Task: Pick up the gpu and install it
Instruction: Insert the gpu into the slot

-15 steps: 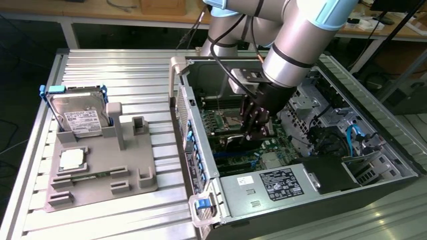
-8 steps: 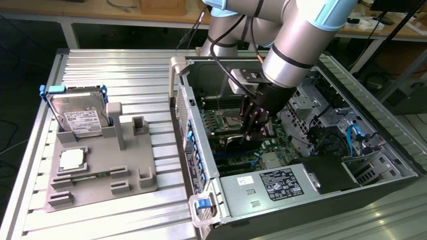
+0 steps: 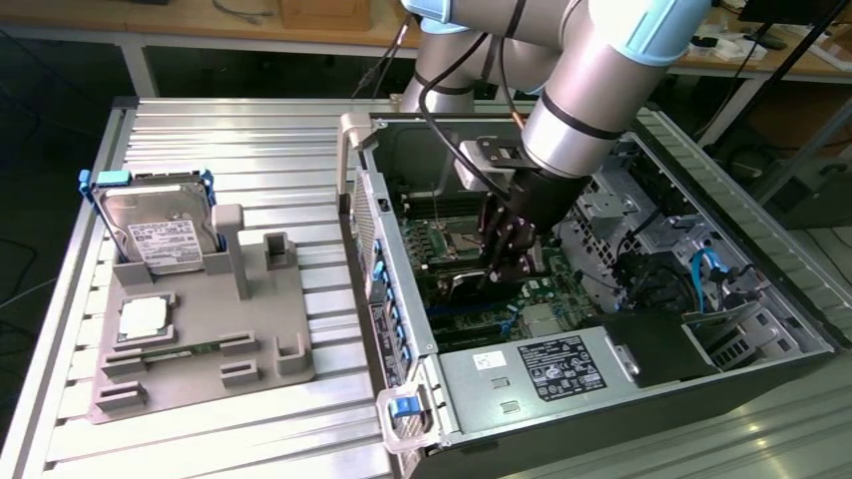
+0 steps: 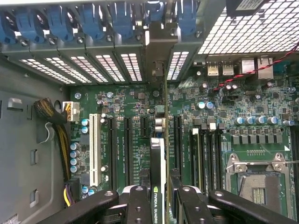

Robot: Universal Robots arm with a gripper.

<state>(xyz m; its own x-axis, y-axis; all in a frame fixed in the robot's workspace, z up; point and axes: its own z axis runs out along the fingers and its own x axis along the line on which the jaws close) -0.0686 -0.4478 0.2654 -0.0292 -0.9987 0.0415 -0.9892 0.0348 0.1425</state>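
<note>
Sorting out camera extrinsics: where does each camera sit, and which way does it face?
Exterior view: off the arm, high up, looking down on the open computer case, with the hard drive at the exterior view's left; the arm and gripper show.
Wrist view: on the wrist, looking along the jaws at the motherboard; the black jaws show, shut on the gpu.
Shared: the gripper and the motherboard inside the case.

Silver arm [image 3: 586, 95], pale-blue joint caps [image 3: 661, 30], black tool [image 3: 510, 267]
</note>
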